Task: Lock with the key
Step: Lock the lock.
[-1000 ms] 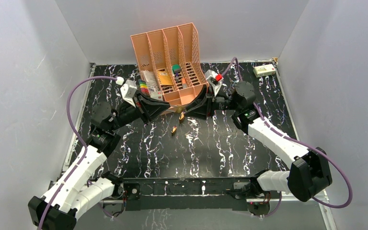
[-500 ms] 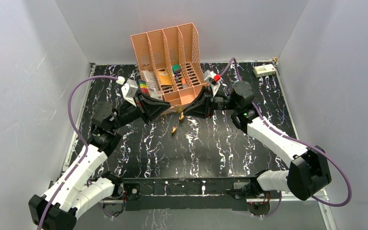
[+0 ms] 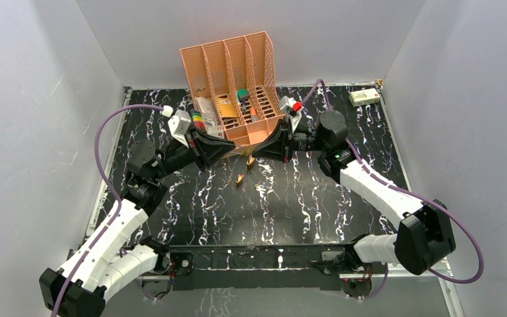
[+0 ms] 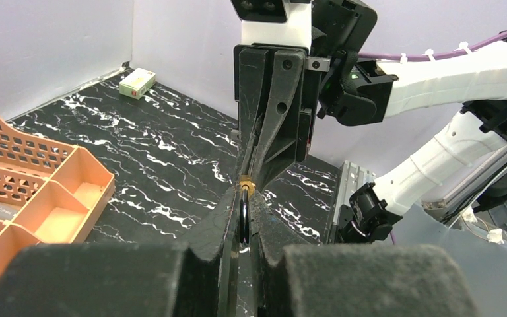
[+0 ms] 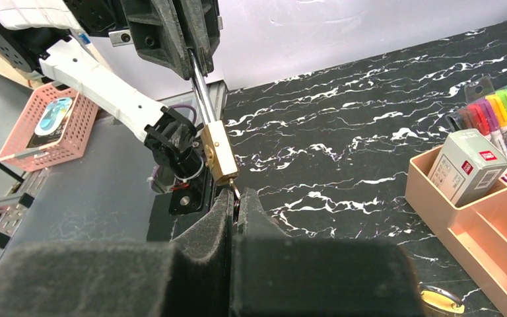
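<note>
Two grippers meet mid-air: left gripper [image 4: 243,198] pinches brass padlock [image 5: 216,155] by its shackle; right gripper [image 5: 233,206] pinches key [image 5: 236,194] at the padlock's base. We barely see the key, hidden between the fingers.

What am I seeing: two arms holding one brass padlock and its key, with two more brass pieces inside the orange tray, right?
Not quite: the top view shows the two brass pieces on the table, in front of the orange tray, not inside. The left gripper holds the brass padlock, the right gripper its key.
</note>
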You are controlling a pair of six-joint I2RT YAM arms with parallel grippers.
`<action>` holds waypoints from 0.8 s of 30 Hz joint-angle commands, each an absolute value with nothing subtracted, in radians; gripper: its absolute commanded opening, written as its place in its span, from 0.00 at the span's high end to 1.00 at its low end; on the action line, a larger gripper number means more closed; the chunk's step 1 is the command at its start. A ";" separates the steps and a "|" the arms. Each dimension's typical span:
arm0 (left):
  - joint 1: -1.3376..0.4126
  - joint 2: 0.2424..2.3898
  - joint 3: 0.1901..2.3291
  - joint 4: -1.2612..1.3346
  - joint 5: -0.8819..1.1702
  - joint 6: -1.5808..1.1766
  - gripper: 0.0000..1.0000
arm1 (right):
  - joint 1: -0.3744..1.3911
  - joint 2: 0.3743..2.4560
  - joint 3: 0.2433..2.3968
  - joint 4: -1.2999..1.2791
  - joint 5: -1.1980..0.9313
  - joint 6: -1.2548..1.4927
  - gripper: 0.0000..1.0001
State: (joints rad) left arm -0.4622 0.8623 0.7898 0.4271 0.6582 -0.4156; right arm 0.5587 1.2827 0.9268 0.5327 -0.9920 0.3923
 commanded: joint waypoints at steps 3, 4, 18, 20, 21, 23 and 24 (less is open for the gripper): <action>-0.459 0.833 0.834 0.415 0.617 -0.373 1.00 | 0.565 1.250 0.976 0.508 -0.997 0.342 1.00; -0.459 0.828 0.835 0.412 0.613 -0.371 1.00 | 0.564 1.247 0.974 0.502 -0.994 0.335 1.00; -0.459 0.787 0.864 0.354 0.577 -0.330 1.00 | 0.564 1.204 0.935 0.474 -0.988 0.305 1.00; -0.459 0.782 0.870 0.344 0.574 -0.325 1.00 | 0.564 1.198 0.929 0.472 -0.989 0.302 1.00; -0.459 0.782 0.872 0.342 0.572 -0.322 1.00 | 0.565 1.196 0.927 0.471 -0.988 0.301 1.00; -0.459 0.776 0.877 0.338 0.570 -0.317 1.00 | 0.563 1.192 0.925 0.466 -0.988 0.297 1.00; -0.459 0.774 0.878 0.336 0.568 -0.315 1.00 | 0.564 1.191 0.923 0.462 -0.988 0.296 1.00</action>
State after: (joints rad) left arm -0.4709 0.8207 0.8204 0.3107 0.6323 -0.3538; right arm 0.5720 1.2324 0.9264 0.4656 -0.9619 0.3183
